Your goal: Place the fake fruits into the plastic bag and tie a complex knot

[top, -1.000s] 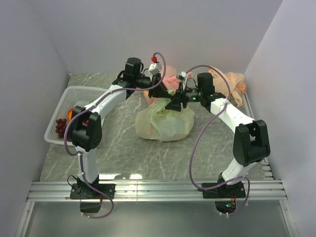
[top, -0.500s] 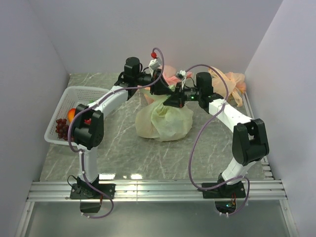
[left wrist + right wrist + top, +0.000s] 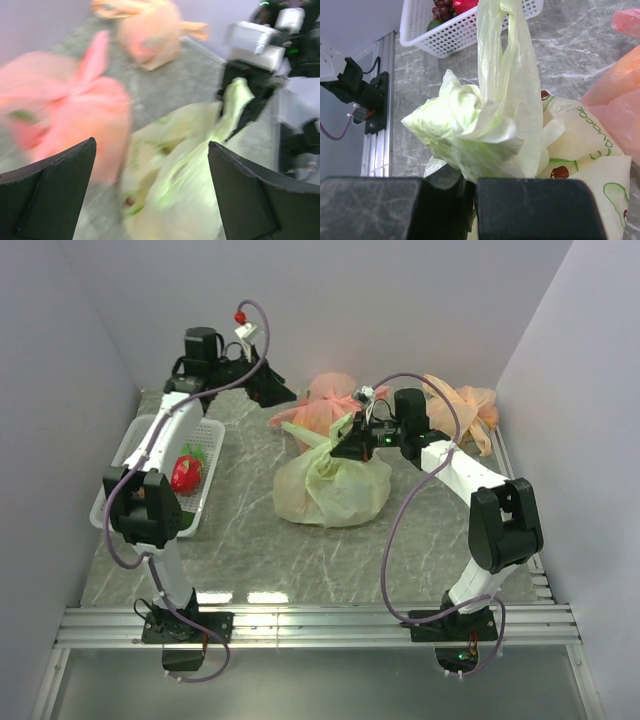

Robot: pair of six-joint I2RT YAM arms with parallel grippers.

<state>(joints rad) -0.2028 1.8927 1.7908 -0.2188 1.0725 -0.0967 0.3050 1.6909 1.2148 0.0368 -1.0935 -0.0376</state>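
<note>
The pale-green plastic bag (image 3: 335, 492) sits full in the middle of the table. My right gripper (image 3: 350, 445) (image 3: 475, 182) is shut on its bunched handle end (image 3: 470, 127). A second handle tail (image 3: 507, 60) stands up beside it. Whether these form a knot I cannot tell. My left gripper (image 3: 277, 392) (image 3: 150, 145) hangs open and empty above the table, to the back left of the bag, touching nothing. Fake fruits lie in the white basket (image 3: 140, 445): a red strawberry (image 3: 186, 474), dark grapes (image 3: 441, 9) and a dark green piece (image 3: 434, 23).
A pink knotted bag (image 3: 330, 405) (image 3: 65, 110) lies just behind the green bag. An orange-tan knotted bag (image 3: 465, 405) (image 3: 150, 35) sits at the back right. The basket stands against the left wall. Side walls close in the table.
My left gripper opened, let go of the bag's handle and swung up and away to the back left. My right gripper closed on the handle end.
</note>
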